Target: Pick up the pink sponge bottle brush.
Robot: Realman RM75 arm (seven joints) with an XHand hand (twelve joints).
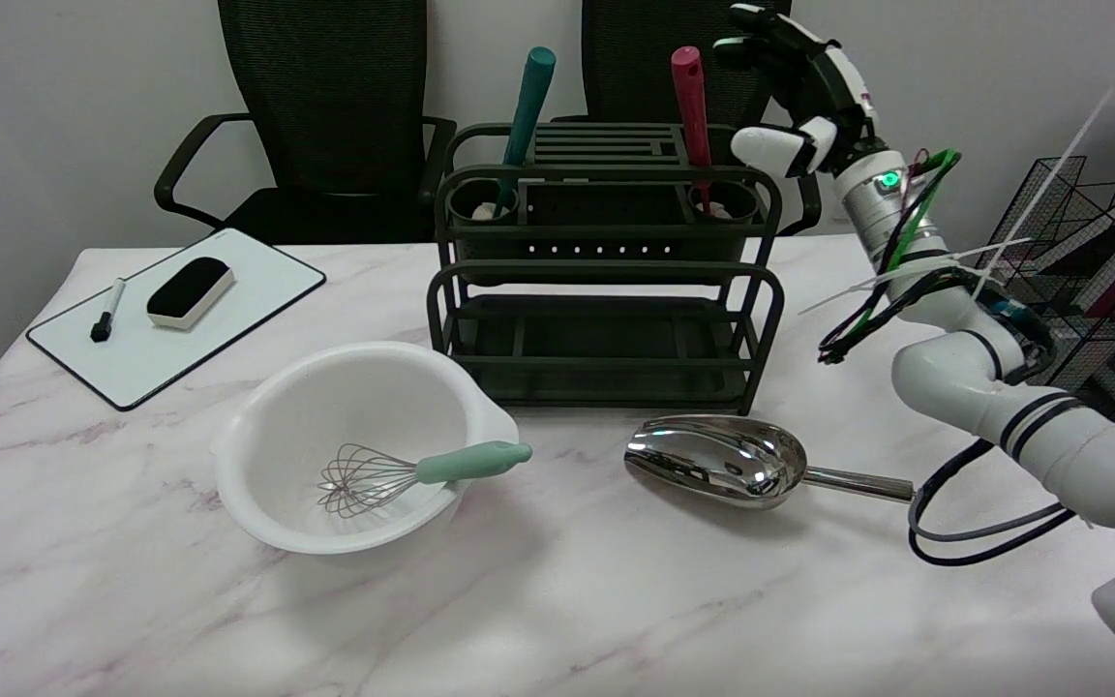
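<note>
The marble table (557,620) carries everything, with two black chairs (325,106) behind its far edge; at the back middle stands a dark green rack (606,281) with two tiers and a round cup at each top corner; the white arm (993,378) reaches in from the lower right, bending upward beside the rack; a white bowl (277,494) sits at front left, and a whisk (403,474) with a pale green handle lies tilted in it, handle over the rim; a whiteboard (228,319) lies at far left with an eraser (190,292) and a marker (106,312) on it; a steel scoop (722,463) lies in front of the rack; a wire basket (1080,242) with books stands at right; the right hand (804,92) is raised just right of the pink brush (691,106), fingers spread and holding nothing, not touching it; the pink brush stands upright in the rack's right cup; a teal brush (528,106) leans in the left cup.
</note>
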